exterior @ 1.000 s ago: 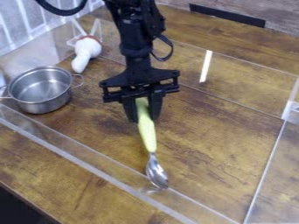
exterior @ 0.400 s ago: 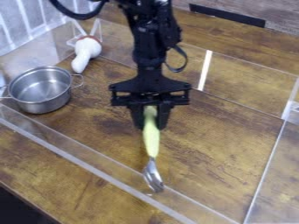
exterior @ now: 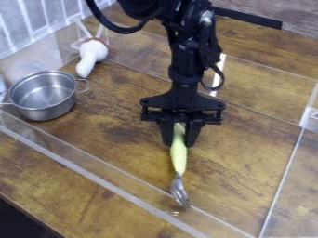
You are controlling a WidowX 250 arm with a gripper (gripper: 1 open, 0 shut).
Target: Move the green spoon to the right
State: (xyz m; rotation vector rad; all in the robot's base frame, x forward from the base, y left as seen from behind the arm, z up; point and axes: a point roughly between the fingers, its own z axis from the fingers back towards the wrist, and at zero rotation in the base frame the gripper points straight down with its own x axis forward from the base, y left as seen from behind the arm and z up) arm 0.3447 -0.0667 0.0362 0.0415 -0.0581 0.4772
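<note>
Gripped, it seems, by the pincer (exterior: pixel 179 136), the green spoon (exterior: pixel 179 158) has shifted right.

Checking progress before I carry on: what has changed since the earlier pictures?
The tool and the spoon in its grip moved right together; nothing newly grasped or let go. The pot and the white object stayed put.

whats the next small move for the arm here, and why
Probably a short further shift to the right with the grip kept as it is: the gripper has the green spoon by the upper end of its handle, and wooden surface lies on that side, while the steel pot stands off to the left.
</note>
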